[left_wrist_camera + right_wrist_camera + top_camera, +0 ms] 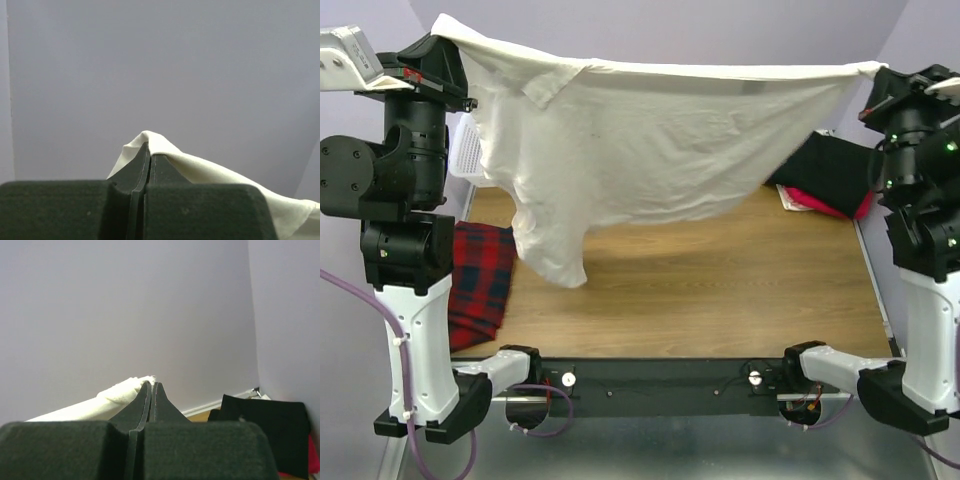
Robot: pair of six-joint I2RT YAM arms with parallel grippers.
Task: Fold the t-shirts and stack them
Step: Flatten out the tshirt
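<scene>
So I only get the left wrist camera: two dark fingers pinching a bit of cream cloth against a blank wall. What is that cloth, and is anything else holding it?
Observer: It is a cream-white t-shirt. The left gripper pinches one corner and the right gripper is shut on the opposite corner, so the shirt hangs stretched between them over the table.
Operator: Are there other shirts waiting?
Observer: Yes. A black t-shirt lies at the table's far right, with a red one showing under it.
Operator: Anything on my side?
Observer: A red and dark plaid cloth lies at the table's left edge.
</scene>
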